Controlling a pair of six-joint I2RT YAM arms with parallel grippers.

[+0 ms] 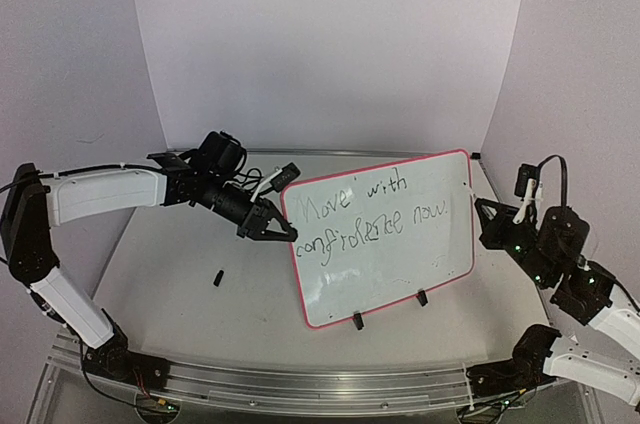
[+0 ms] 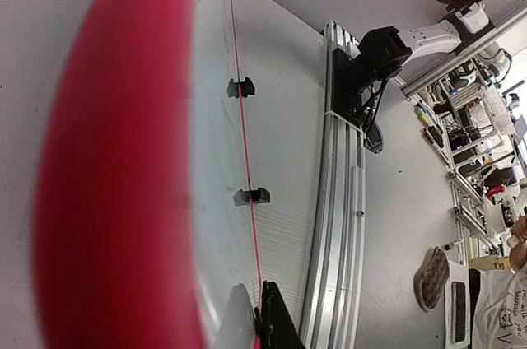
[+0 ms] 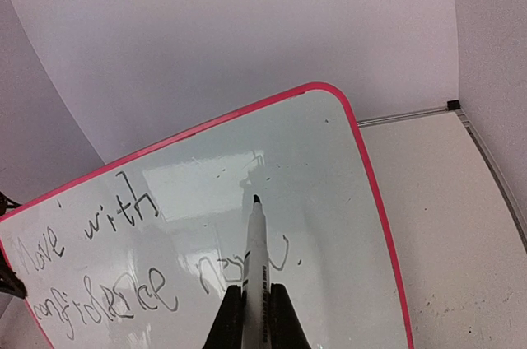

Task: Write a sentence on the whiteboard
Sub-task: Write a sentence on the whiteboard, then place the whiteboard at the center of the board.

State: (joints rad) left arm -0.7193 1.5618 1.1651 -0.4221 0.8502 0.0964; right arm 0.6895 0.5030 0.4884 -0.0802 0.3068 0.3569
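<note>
The whiteboard [image 1: 400, 264], white with a pink-red rim, stands tilted on two black clip feet [image 1: 358, 321] at the middle right. The sentence [image 1: 375, 214] reads "Move with confidence now." in two slanted rows. My left gripper [image 1: 288, 234] is shut on the board's left rim; in the left wrist view its fingers [image 2: 284, 324] pinch the thin pink edge [image 2: 247, 160]. My right gripper [image 3: 255, 291] is shut on a white marker [image 3: 256, 250]. The marker's black tip [image 3: 256, 199] points at the board [image 3: 329, 201] just above the word "now". I cannot tell whether the tip touches.
A small black cap [image 1: 217, 277] lies on the table left of the board. A white backdrop curves behind. The aluminium rail [image 1: 300, 379] with the arm bases runs along the near edge. The right arm [image 1: 560, 254] sits close to the board's right rim.
</note>
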